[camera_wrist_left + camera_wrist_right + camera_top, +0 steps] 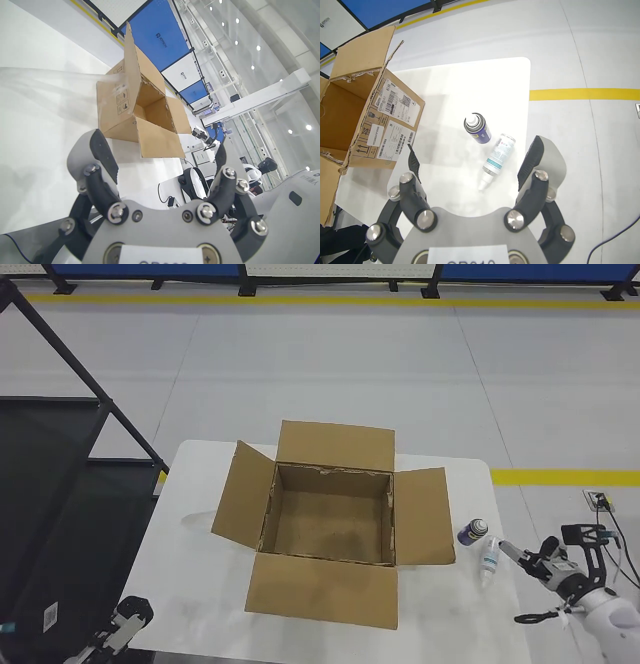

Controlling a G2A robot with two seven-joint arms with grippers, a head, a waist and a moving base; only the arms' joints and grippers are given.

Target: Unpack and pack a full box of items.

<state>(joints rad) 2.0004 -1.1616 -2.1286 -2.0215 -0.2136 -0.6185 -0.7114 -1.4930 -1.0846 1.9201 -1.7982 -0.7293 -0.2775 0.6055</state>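
Judging by the layout, unpacking appears complete and repacking not yet begun. The right gripper point(473, 143), low in its wrist view, has its fingers spread and holds nothing. The left gripper point(160, 137) is likewise spread and unloaded. Just beyond the right gripper, the clear bottle point(498, 155) lies on its side on the table point(200, 554), just beside the upright blue spray can point(478, 130). Farther off, at centre of the top view, the cardboard box point(320, 589) stands with four flaps folded out, its interior bare. Both items are yet to be loaded.
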